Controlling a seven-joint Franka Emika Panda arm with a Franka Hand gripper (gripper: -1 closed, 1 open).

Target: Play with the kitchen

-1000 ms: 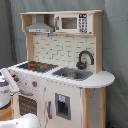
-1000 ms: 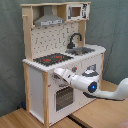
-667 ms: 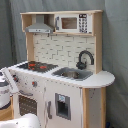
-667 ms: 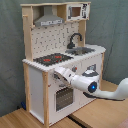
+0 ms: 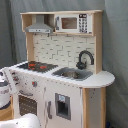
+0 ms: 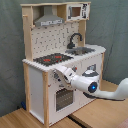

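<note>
Standing on a pale wooden floor point(image 6: 20, 119) before a grey curtain point(image 6: 11, 55), the tall toy kitchen of pale wood and white panels point(image 6: 60, 55) is seen in both exterior views. A black-and-red hob point(image 5: 36, 65), a grey hood point(image 5: 39, 26), a black curved tap point(image 5: 85, 59) and a sink point(image 5: 74, 74) are shown on it. In the second exterior view the white gripper point(image 6: 62, 73) is held against the front panel just above the windowed oven door point(image 6: 64, 98); how its jaws stand cannot be told.
</note>
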